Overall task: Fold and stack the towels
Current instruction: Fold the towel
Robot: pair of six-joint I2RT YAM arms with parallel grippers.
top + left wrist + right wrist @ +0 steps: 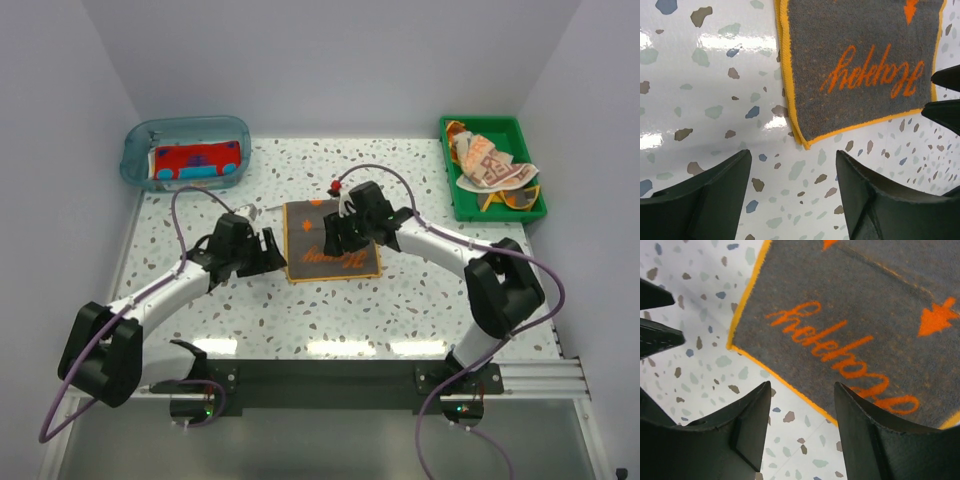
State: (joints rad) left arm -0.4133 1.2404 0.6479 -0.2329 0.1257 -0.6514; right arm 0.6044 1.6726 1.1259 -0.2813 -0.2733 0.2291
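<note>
**Fig. Both grippers at a folded towel, mid-task.** The left gripper [792,165] stands wide with nothing between its fingers. The grey towel [865,65], edged and lettered in orange, lies flat on the speckled table [400,310] just ahead of its fingertips and a little to their right, not touching them. The right gripper [802,395] is likewise parted and holds nothing. It hovers over the same towel, whose orange border passes beneath the gap between its fingers, and the cloth spreads out ahead of it. At the corner nearest the left gripper the towel's edge shows doubled layers, so it is judged to be already folded.

Farther out, behind and left of the left gripper, a red and blue towel [195,160] lies flat in the clear blue tub [185,128]. Well beyond the right gripper, crumpled patterned towels [490,165] fill the green tray [525,135]. As judged, one towel is stowed, one is folded but not yet stacked, and those in the tray are all left to do.
</note>
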